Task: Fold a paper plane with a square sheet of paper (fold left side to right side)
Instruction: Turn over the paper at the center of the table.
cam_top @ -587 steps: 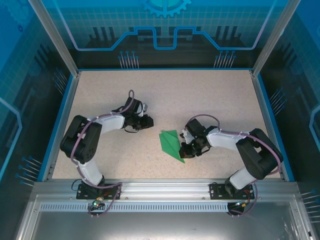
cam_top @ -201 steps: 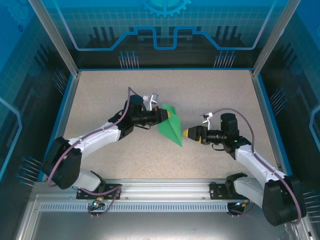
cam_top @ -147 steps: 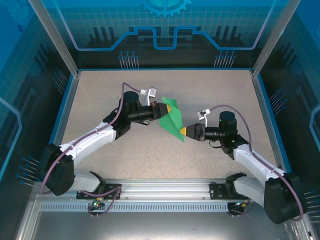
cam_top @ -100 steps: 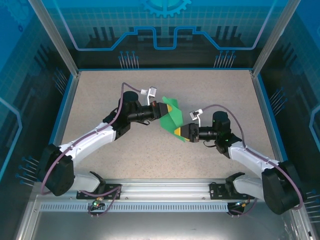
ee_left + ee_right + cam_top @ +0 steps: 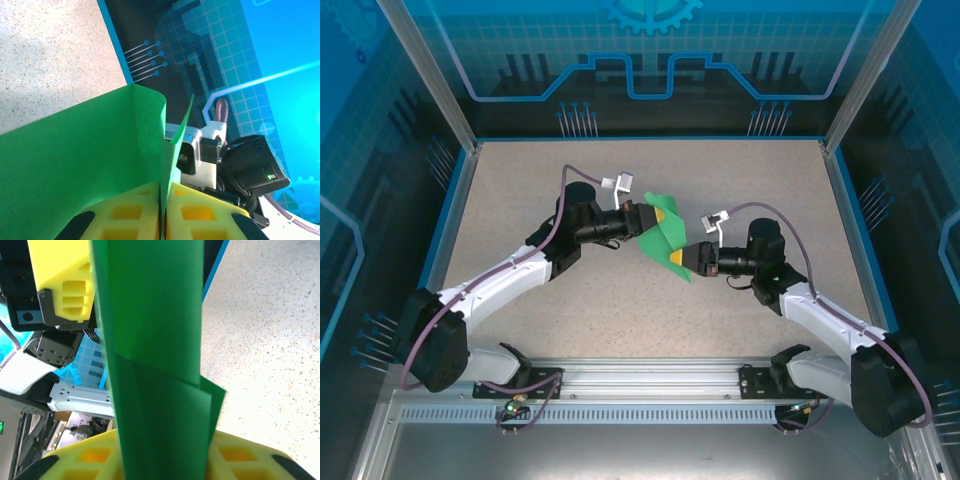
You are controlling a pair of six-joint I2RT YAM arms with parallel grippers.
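one green paper plane (image 5: 660, 238) hangs in the air above the counter (image 5: 520, 180), stretched between the two arms and resting on nothing. the left jaws are pinched tight on its upper end: in the left wrist view the yellow pads (image 5: 125, 215) meet with only the thin green edge between them. the right jaws sit at its lower, pointed end. in the right wrist view the paper (image 5: 150, 315) runs down between the yellow pads (image 5: 240, 457) and covers the gap, so i cannot tell whether they have closed on it. the plane looks very light and thin. it is stiff only along its creases and floppy across the open flaps, one of which curls loosely in the left wrist view. it would probably crumple or tear if the arms pull apart or twist against each other. a lone pinch near an edge would likely let it droop. the safest hold seems to be on the layered centre crease, where several thicknesses stack, and not on a single flap. the paper's smooth face could slip under a light grip. count: one paper plane, two arms, two sets of jaws, one counter.
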